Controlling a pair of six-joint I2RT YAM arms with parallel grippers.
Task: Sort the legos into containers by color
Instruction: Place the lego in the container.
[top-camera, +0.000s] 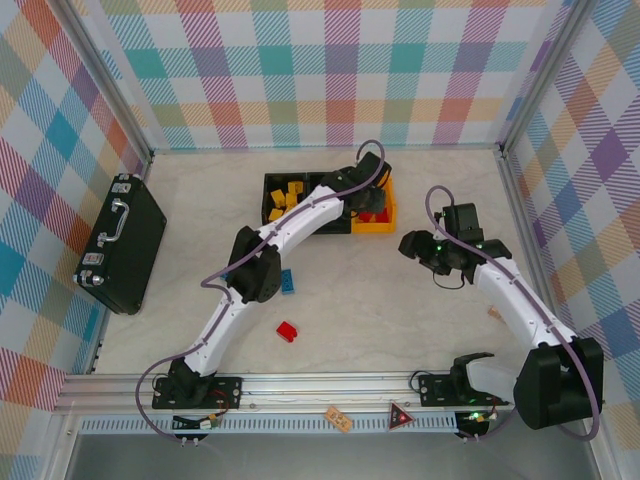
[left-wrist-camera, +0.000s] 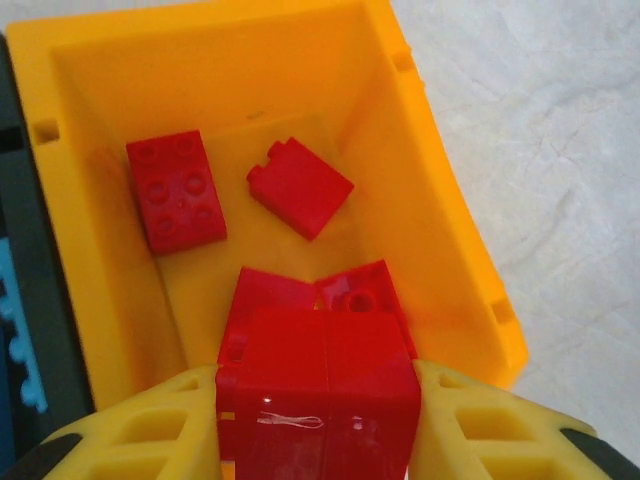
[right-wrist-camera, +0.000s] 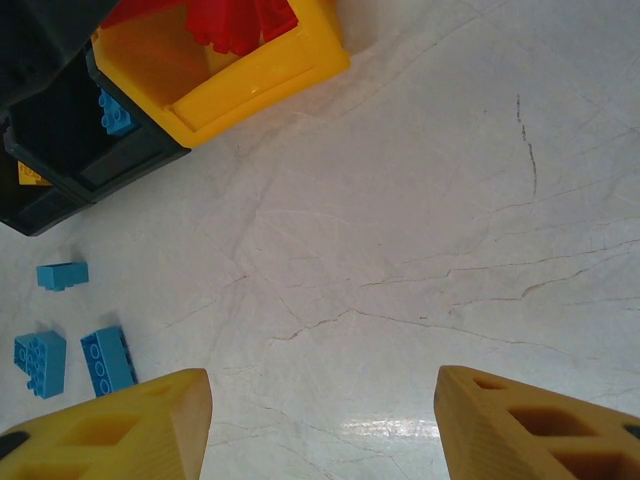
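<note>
Sorting looks mostly done but unfinished: the left end effector (left-wrist-camera: 316, 430) grips a red brick (left-wrist-camera: 315, 375) over the orange bin (left-wrist-camera: 70, 230) near the surface's (right-wrist-camera: 450, 200) far edge, with at least three red bricks (left-wrist-camera: 175, 190) inside, while three blue bricks (right-wrist-camera: 107, 358) and one stray red piece (top-camera: 287, 331) wait outside and the right end effector (right-wrist-camera: 320, 420) hangs open, empty.

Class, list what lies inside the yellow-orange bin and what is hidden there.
On the yellow-orange bin floor lie a studs-up red brick and a tilted red brick. Another red piece shows beneath the held red brick in the left gripper, which covers the near floor.
</note>
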